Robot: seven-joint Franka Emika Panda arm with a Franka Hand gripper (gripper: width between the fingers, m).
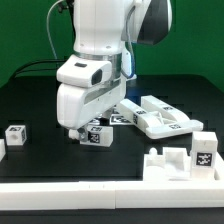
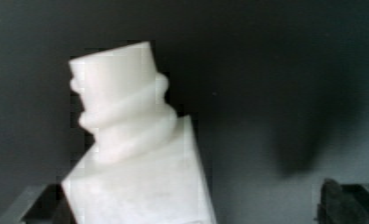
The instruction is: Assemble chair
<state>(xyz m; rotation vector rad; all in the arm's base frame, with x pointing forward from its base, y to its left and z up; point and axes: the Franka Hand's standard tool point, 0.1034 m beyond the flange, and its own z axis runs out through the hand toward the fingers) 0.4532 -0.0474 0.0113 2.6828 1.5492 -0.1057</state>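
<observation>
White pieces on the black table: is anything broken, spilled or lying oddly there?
Nothing looks broken or spilled. The chair parts just lie loose and scattered. In the wrist view, one white part sits askew, off-centre in the open hand.

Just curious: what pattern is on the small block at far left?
Small block: white with a black-and-white square tag; best in exterior view.

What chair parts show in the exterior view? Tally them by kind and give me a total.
Small tagged pieces: 2, the left block and the middle piece
Flat slab cluster: 1, its seams too unclear to split
Large notched block: 1
Cropped piece at the exterior view's left edge: 1
Total: 5
</observation>
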